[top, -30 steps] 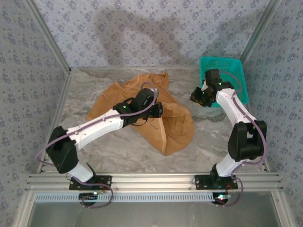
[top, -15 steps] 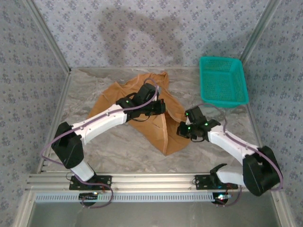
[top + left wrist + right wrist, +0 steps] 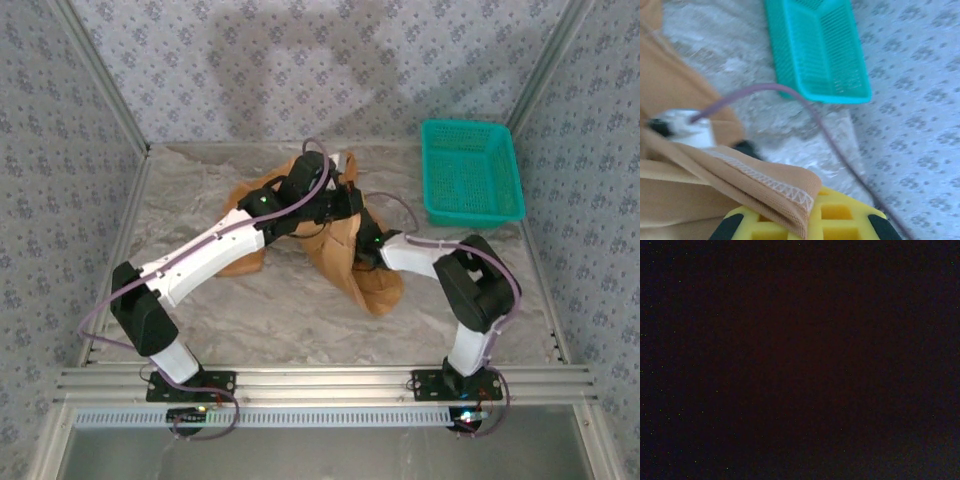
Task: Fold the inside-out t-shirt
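Left tool [image 3: 801,223] is clamped on a stitched hem of the tan inside-out cotton t-shirt [image 3: 365,280], which lies bunched on the grey marbled table [image 3: 250,310]. Right tool [image 3: 360,237] is buried in its folds, so I cannot tell whether it grips. Both arms crowd one spot, and a pull could wad the cloth or snag it.

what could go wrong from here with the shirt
The right gripper is buried in the t-shirt, its wrist view black, so it may pinch the wrong layers.
The left gripper holds just a hem edge; it might slip.
The grippers sit close; the cable could snag.
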Robot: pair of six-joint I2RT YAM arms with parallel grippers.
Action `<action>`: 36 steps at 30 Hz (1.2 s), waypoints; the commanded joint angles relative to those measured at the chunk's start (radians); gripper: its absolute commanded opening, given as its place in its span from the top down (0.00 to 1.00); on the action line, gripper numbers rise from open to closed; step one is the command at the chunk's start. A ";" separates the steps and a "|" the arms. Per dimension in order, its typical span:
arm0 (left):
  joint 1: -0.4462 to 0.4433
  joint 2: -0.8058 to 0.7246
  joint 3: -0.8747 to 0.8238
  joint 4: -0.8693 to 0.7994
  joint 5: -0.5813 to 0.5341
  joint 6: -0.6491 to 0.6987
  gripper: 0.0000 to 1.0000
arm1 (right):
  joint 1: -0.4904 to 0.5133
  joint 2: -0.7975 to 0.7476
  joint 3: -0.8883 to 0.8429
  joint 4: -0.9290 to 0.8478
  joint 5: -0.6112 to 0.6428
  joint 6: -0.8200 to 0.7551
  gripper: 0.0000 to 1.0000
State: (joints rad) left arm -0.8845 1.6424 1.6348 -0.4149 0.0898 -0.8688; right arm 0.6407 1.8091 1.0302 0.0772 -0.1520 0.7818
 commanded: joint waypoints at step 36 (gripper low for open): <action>0.512 -0.127 -0.257 -0.019 0.079 0.064 1.00 | -0.007 -0.146 0.246 -0.510 -0.033 -0.180 1.00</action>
State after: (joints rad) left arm -0.4381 1.4982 1.4456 -0.4660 0.1207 -0.8200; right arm 0.6502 1.8118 1.2938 -0.4240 -0.1322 0.6903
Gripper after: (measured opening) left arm 0.043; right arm 0.066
